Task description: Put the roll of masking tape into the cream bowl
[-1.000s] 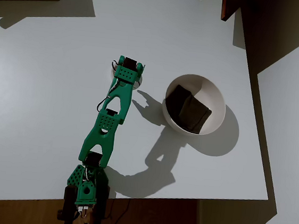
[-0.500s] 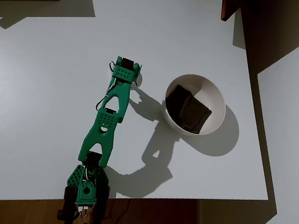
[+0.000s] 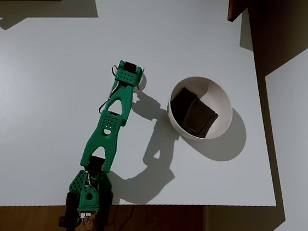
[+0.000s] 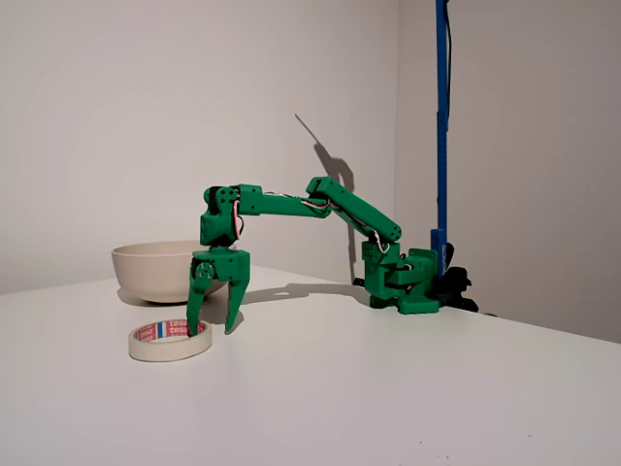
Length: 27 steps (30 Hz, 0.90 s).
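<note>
The roll of masking tape (image 4: 170, 341) lies flat on the white table, an off-white ring with red print inside. My green gripper (image 4: 213, 330) points straight down at its right edge, open, one finger (image 4: 195, 313) at the ring and the other outside it. Whether that finger is in the hole, I cannot tell. From overhead the gripper (image 3: 128, 75) covers most of the tape (image 3: 141, 81). The cream bowl (image 3: 225, 103) stands to the right of it, with dark brown pieces (image 3: 195, 114) inside. In the fixed view the bowl (image 4: 150, 268) is behind the gripper.
The arm's base (image 3: 88, 194) sits at the table's near edge in the overhead view. A blue pole (image 4: 441, 116) rises behind the base. A dark brown object (image 3: 237, 5) overhangs the table's far right corner. The table's right edge runs close to the bowl.
The gripper has shifted slightly left and closer to the base in the overhead view, now covering more of the tape. Its shadow has drawn in. The bowl has not moved.
</note>
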Motion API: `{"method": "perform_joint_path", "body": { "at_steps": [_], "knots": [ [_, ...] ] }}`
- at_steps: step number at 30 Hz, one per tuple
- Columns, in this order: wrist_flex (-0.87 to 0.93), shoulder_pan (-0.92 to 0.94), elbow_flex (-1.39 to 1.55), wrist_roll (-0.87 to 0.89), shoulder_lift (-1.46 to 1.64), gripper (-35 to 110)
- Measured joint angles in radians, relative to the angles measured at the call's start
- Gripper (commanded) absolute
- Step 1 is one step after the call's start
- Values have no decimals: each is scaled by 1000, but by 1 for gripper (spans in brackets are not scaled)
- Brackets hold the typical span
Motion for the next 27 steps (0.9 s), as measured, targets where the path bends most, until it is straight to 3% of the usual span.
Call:
{"method": "perform_joint_path", "body": {
  "at_steps": [9,13,27],
  "knots": [
    [-34,0,-34,-11,-40,10],
    [-49,-3,-34,-14,-40,-8],
    [-44,-44,-34,32,-26,-8]
  ]
}}
